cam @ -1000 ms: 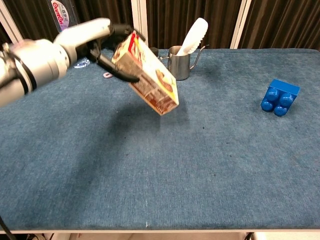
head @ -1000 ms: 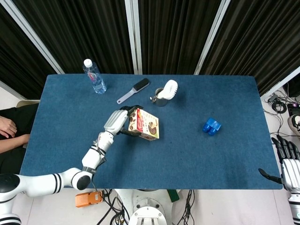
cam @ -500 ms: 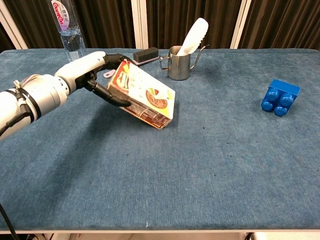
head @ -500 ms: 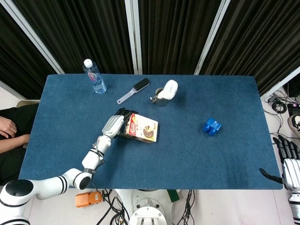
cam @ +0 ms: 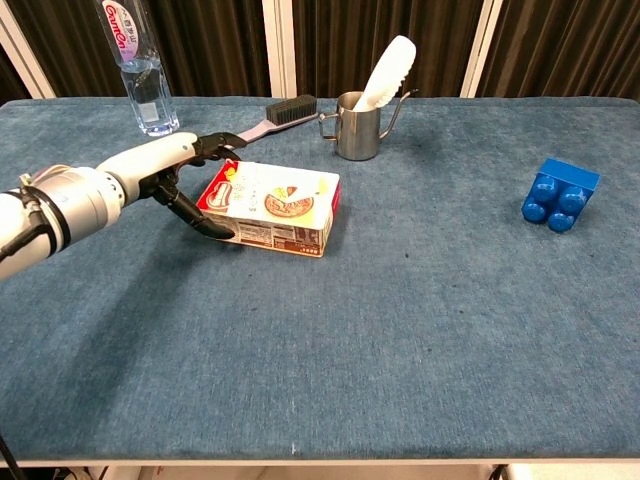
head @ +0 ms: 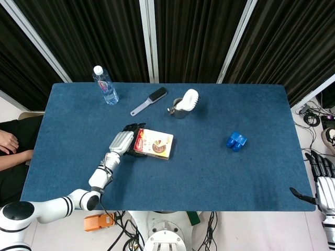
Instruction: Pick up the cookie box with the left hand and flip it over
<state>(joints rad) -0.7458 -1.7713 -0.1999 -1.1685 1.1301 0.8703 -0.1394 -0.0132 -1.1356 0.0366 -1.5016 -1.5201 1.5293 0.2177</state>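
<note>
The cookie box (head: 153, 144) (cam: 268, 205) lies flat on the blue table (head: 209, 172) (cam: 400, 330), left of centre, with its printed picture face up. My left hand (head: 121, 141) (cam: 180, 175) clasps the box's left end, thumb against the near side and fingers over the far edge. My right hand (head: 323, 185) hangs off the table's right edge in the head view, fingers spread, holding nothing. The chest view does not show it.
A water bottle (head: 105, 84) (cam: 135, 65) stands at the back left. A brush (head: 149, 101) (cam: 270, 118) and a metal cup with a white scoop (head: 180, 108) (cam: 360, 125) sit behind the box. A blue block (head: 236, 140) (cam: 560, 193) lies to the right.
My left hand has lowered the tilted box from the air down onto the table, where it now lies flat. The right hand has not moved.
</note>
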